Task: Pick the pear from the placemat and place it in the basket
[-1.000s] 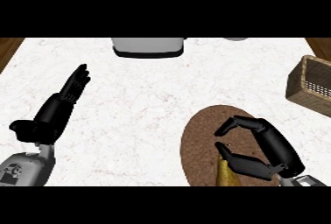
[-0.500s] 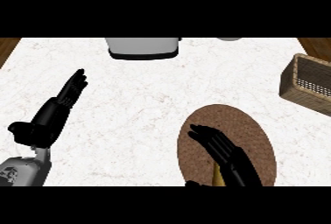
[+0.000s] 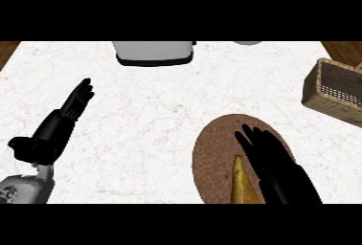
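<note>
Yellow-brown pear [image 3: 242,184] lies on the brown oval placemat [image 3: 216,158], ungrasped.
Right hand [image 3: 272,160], fingers straight and together, seems just beside it; closing now could nudge it away.

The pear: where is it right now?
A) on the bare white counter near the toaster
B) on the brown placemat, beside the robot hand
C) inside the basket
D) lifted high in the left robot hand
B: the pear lies on the placemat at the lower right, right beside the straight fingers of the right robot hand, far from the basket.
</note>
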Controlling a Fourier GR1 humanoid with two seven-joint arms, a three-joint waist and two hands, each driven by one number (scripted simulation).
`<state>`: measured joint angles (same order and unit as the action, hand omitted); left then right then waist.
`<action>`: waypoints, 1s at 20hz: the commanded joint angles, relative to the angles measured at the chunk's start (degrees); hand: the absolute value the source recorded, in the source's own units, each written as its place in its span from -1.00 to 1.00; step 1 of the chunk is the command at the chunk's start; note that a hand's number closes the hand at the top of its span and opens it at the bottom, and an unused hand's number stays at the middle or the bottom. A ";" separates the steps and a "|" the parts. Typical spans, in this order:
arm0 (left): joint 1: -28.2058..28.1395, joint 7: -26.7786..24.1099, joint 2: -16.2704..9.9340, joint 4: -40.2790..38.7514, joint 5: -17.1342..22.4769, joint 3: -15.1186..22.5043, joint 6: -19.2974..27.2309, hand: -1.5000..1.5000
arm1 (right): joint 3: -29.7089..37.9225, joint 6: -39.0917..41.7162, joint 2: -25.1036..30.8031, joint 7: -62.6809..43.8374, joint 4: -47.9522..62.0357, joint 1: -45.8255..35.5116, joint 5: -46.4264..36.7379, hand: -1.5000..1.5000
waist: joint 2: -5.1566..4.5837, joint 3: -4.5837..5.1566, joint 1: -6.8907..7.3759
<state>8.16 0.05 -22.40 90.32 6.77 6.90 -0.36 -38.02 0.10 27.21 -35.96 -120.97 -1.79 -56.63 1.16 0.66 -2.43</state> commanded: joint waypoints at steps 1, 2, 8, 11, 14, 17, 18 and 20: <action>1.04 0.23 -0.30 0.23 -0.79 -0.04 0.19 0.00 | -2.98 16.76 2.62 -11.12 -8.53 1.23 0.31 -1.00 | -0.23 -0.03 -0.09; 0.50 0.17 0.02 -0.09 0.43 0.19 -1.03 0.00 | -1.94 21.12 1.73 -13.72 -10.27 -0.42 2.94 -1.00 | -0.62 -0.02 0.89; 0.67 -1.28 0.56 -0.58 -0.28 -0.01 -1.18 0.00 | -3.40 38.89 -4.67 -30.02 -23.95 0.31 10.18 -1.00 | -1.00 -0.32 1.69; 1.35 1.21 0.95 0.16 -0.21 0.35 -0.95 0.00 | -2.69 43.28 -6.74 -32.16 -27.52 0.88 10.38 -1.00 | -0.86 -0.37 1.29; 0.48 -1.12 2.22 -0.03 -1.96 0.65 0.53 0.00 | -2.01 45.88 -9.80 -32.73 -29.06 1.21 9.69 -1.00 | -0.77 -0.42 1.32; 0.67 -0.81 -0.08 -0.59 0.95 -2.01 -3.28 0.00 | -2.46 48.40 -12.87 -32.97 -28.11 1.11 8.20 -1.00 | -0.90 -0.50 1.69; 3.12 1.10 2.09 -1.69 -1.30 0.47 -1.45 0.00 | 3.94 51.00 -12.57 -30.61 -27.30 -1.60 11.76 -1.00 | -1.10 -0.51 1.56; 2.00 -1.59 1.26 -3.03 -0.80 -1.75 -2.41 0.00 | 4.36 49.17 -14.71 -29.09 -26.91 -0.02 9.99 -1.00 | -1.06 -0.56 1.70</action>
<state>9.38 -0.39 -20.92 89.55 5.99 6.59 -1.89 -36.33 40.59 14.94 -56.23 -134.85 -3.71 -51.65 0.21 0.19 -0.76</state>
